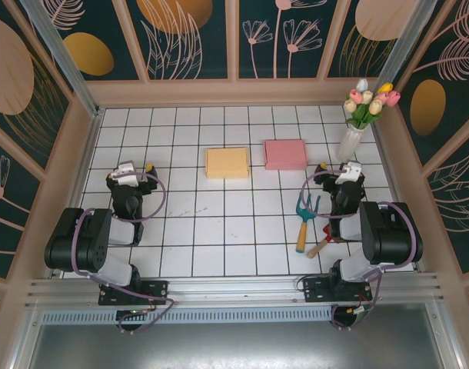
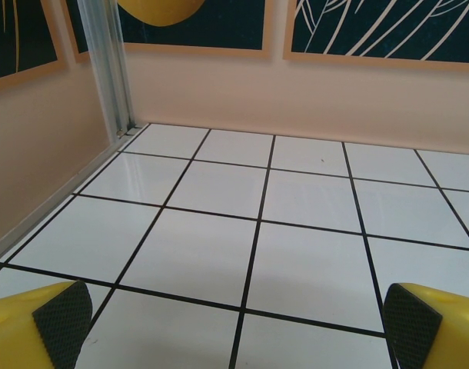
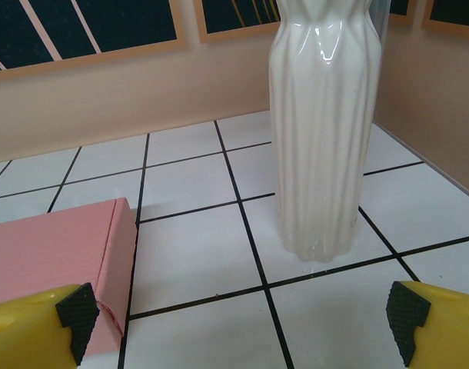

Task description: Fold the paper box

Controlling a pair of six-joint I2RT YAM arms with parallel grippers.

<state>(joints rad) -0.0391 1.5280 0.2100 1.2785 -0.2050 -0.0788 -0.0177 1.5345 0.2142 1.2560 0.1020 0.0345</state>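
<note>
The pink paper box (image 1: 285, 154) lies flat toward the far side of the tiled table (image 1: 219, 231). The yellow paper box (image 1: 227, 162) lies just beside it on its left, with a narrow gap between them. Both lie untouched. My right gripper (image 1: 336, 173) sits near the pink paper box's right end, jaws spread wide and empty. Its wrist camera catches the box's corner at lower left and, ahead, the white vase (image 3: 323, 131) of tulips (image 1: 369, 100). A teal hand rake (image 1: 305, 219) lies near that arm. My left gripper (image 1: 131, 173) — also wide open, holding nothing — stands over bare tiles, well apart from the yellow paper box.
</note>
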